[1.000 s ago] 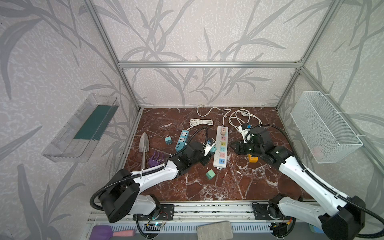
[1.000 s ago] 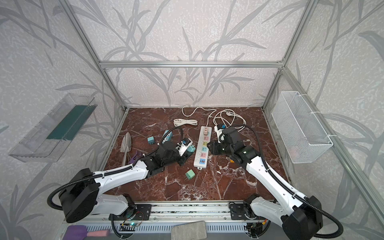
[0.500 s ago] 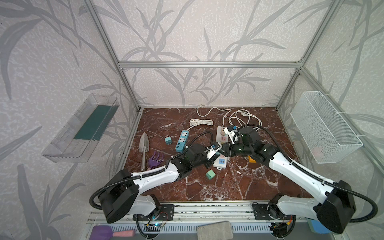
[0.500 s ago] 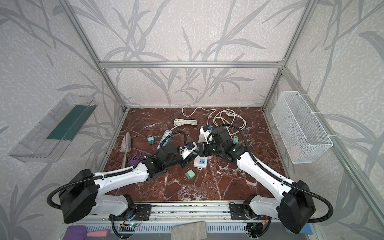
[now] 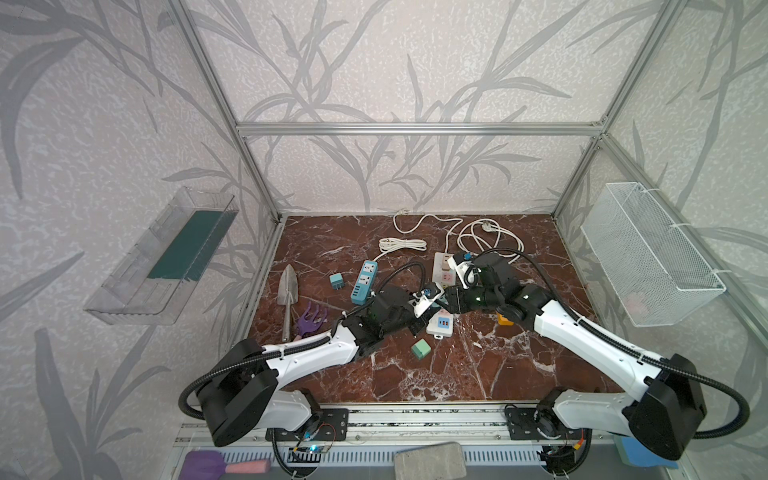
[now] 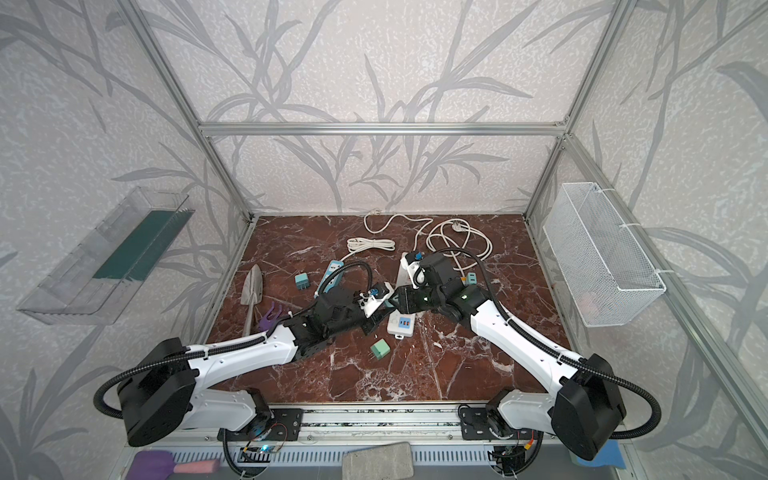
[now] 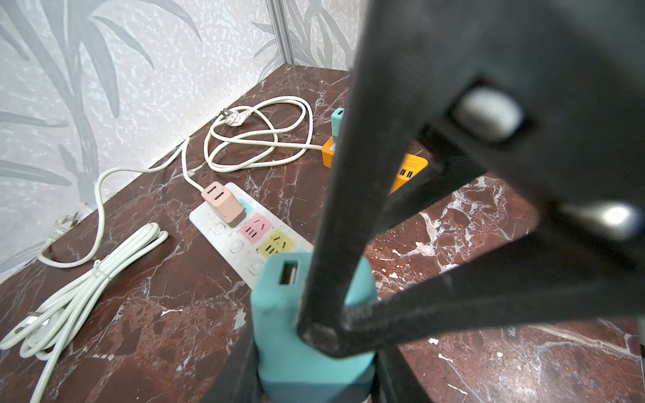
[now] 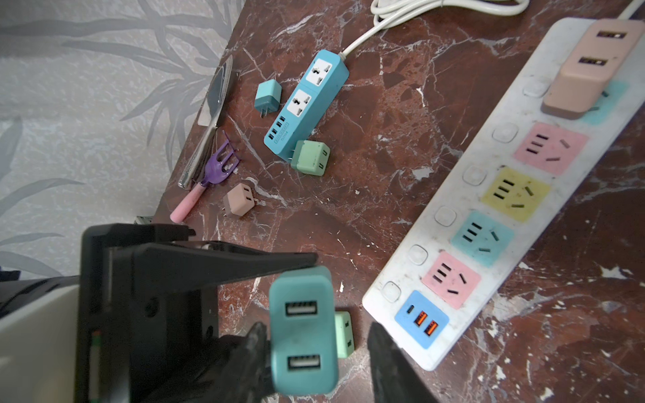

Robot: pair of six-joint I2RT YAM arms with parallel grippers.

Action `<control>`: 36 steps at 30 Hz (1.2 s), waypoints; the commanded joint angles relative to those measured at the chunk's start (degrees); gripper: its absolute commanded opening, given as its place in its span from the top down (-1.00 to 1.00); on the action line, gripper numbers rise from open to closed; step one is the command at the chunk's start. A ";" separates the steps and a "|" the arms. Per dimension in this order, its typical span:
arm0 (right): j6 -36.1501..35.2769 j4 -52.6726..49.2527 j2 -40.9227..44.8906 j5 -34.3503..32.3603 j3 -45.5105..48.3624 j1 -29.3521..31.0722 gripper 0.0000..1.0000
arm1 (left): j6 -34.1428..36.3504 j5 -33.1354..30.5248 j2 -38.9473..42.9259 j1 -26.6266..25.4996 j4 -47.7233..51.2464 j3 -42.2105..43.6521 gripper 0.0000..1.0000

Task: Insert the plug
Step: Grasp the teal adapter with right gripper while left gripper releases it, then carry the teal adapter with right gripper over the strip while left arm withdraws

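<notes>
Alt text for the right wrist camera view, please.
A teal two-port USB charger, held by the left gripper, hangs inside the open right gripper, near a white power strip with coloured sockets. A pink adapter is plugged into one end.

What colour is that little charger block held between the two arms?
The charger block is teal, seen best in the right wrist view.

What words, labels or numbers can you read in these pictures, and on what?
No text is readable.
Blue two-socket power strip: small label beside its USB ports, too small to read.
Orange power strip: faint marking by its USB ports, blurred.
</notes>
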State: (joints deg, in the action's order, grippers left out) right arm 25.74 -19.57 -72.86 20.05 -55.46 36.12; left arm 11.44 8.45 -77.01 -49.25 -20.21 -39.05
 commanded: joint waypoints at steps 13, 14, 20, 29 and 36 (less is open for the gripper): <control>1.18 0.08 -3.17 4.04 -3.03 0.36 0.36 | 0.69 -0.77 1.23 -0.44 -2.44 -1.20 1.00; 1.24 0.13 -3.10 3.74 -2.91 0.40 0.39 | 0.69 -0.74 1.29 -0.49 -2.51 -1.18 1.00; 0.62 -0.40 -2.93 3.40 -3.34 0.41 0.76 | 0.51 -0.65 1.42 -0.59 -2.64 -1.19 0.97; 2.13 0.72 -1.46 -2.34 -3.83 0.36 1.00 | 0.51 -4.30 2.85 -0.89 -2.34 -1.44 -0.06; 1.52 -5.97 -3.86 -18.08 -9.40 0.42 1.00 | -2.23 -14.87 6.96 -1.01 -4.60 -1.10 -0.49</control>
State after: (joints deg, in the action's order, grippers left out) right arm 27.00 -22.76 -75.90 10.85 -61.47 36.49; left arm 10.37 0.36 -72.64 -50.04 -21.63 -39.05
